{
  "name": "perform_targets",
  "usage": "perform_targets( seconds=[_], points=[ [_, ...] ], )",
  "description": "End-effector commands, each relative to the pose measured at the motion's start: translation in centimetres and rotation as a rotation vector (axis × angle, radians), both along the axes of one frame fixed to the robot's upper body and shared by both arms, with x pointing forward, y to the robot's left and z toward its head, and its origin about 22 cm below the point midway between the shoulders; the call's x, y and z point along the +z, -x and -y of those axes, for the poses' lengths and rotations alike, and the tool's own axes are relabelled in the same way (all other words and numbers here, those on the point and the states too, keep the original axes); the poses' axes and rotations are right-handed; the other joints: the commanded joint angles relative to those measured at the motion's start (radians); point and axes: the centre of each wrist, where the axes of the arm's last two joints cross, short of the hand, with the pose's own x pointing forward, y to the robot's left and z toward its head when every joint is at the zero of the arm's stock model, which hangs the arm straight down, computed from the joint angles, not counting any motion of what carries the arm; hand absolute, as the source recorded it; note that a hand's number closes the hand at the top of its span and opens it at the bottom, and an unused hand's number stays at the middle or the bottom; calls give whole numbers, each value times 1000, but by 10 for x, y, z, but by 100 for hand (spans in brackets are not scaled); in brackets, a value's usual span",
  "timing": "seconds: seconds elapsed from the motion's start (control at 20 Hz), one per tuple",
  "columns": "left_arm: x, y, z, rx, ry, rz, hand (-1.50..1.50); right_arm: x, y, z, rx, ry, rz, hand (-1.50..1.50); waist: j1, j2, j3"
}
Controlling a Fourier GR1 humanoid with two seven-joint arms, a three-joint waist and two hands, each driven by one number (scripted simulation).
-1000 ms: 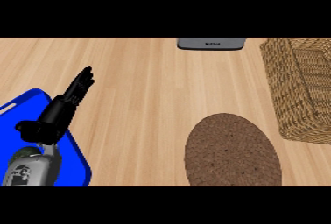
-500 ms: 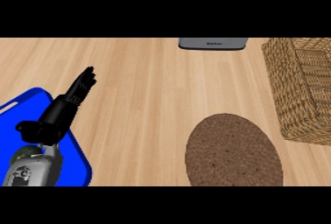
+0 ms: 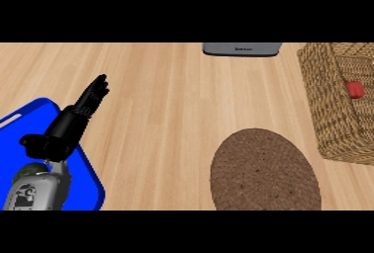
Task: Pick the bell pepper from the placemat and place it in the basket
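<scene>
A small red bell pepper [image 3: 355, 89] lies inside the wicker basket [image 3: 330, 118] at the right edge of the head view. The round brown woven placemat [image 3: 264, 171] sits on the wooden counter at lower centre with nothing on it. My left hand [image 3: 79, 111] stands at the left, fingers straight and pointing up and away, holding nothing. My right hand does not show anywhere.
A blue tray [image 3: 22, 123] lies under my left forearm at the lower left. A grey appliance [image 3: 242, 49] sits at the counter's far edge, top centre. Bare wood lies between the tray and the placemat.
The view has hardly shifted, but the red pepper is newly in the basket, where only bare weave showed before. My left hand has stayed still.
</scene>
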Motion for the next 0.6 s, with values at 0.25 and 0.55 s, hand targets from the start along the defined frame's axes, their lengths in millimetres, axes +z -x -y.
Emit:
perform_targets(
  seconds=[0.25,0.55],
  points=[
    [-13,4,-11,-1,-1,-7,0,40,-11,0,47,-173,103,-150,-1,-1,-1],
    [5,13,-1,1,-18,27,0,47,31,49,4,-360,46,-150,4,-1,1]
  ],
)
